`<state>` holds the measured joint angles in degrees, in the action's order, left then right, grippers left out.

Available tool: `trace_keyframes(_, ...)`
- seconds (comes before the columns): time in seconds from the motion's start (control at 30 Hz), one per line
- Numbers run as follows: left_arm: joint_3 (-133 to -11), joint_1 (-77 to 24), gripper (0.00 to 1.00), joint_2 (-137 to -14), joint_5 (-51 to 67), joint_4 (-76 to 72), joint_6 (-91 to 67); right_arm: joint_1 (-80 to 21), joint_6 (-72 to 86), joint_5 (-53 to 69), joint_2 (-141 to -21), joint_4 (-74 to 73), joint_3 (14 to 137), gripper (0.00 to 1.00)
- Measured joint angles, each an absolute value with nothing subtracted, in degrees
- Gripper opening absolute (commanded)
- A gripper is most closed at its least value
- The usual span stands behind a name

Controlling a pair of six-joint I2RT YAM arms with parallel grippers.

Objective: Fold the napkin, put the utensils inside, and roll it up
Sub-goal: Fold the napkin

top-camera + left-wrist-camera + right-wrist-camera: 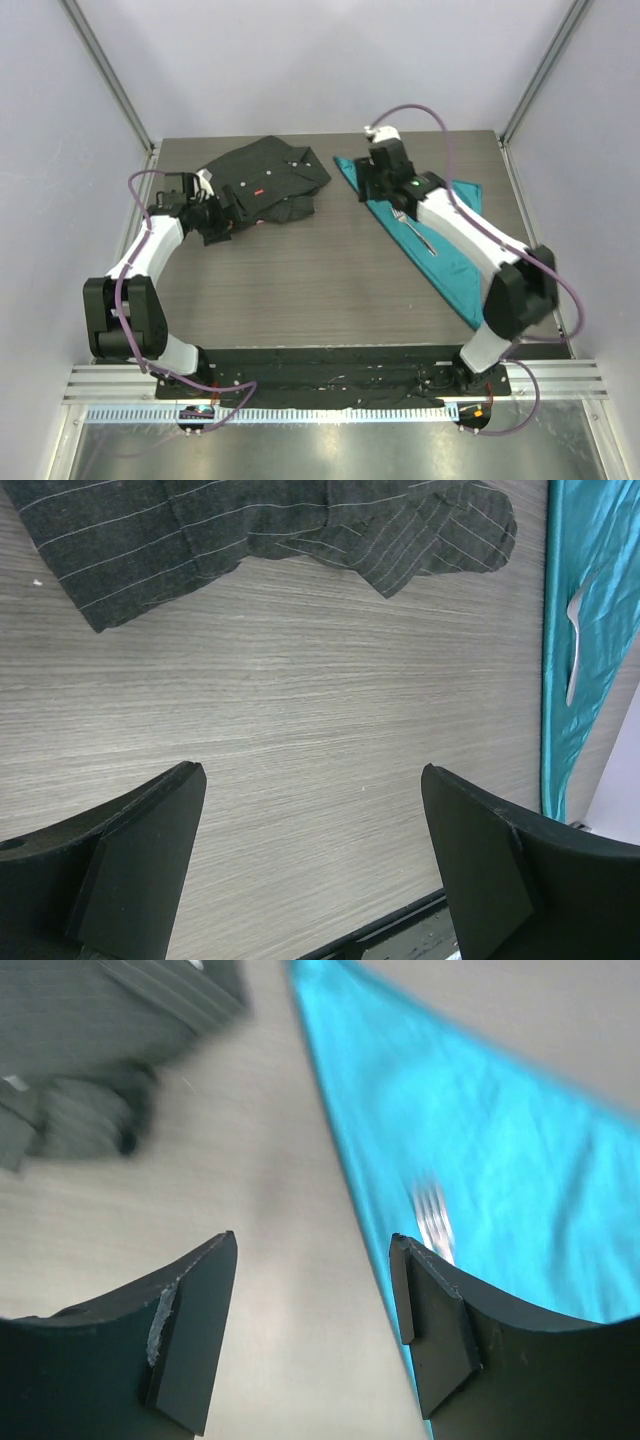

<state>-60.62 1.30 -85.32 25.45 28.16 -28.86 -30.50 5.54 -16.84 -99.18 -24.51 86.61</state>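
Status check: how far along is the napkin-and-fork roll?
Done: the teal shiny cloth napkin lies folded into a triangle, and the thin silver metal fork rests on it. In hand: nothing; the right hand is open over the napkin's edge, the left hand open over bare table. Left: rolling the napkin around the fork.

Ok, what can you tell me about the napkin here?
The napkin is a teal, slightly shiny cloth, folded into a triangle and lying flat on the right side of the table. A small silver fork rests on it near its long edge. The open right gripper hovers over its far corner, gripping nothing.
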Motion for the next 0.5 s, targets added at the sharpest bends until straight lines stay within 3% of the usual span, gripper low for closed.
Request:
trace_keyframes(0.13, -60.62, 0.75, 0.94, -85.01, 25.50, 28.21, -28.47, -24.16, 15.07, -16.78, -86.26, -31.11, 73.14, 0.70)
trace_keyframes(0.3, -60.62, -0.93, 0.94, -84.99, 25.41, 28.25, -28.23, -8.62, 24.80, -14.66, -76.60, -40.23, 56.23, 0.73)
trace_keyframes(0.5, -60.62, -3.79, 0.94, -84.99, 24.86, 28.58, -28.03, 0.49, 32.84, -9.52, -68.62, -45.67, 46.70, 0.71)
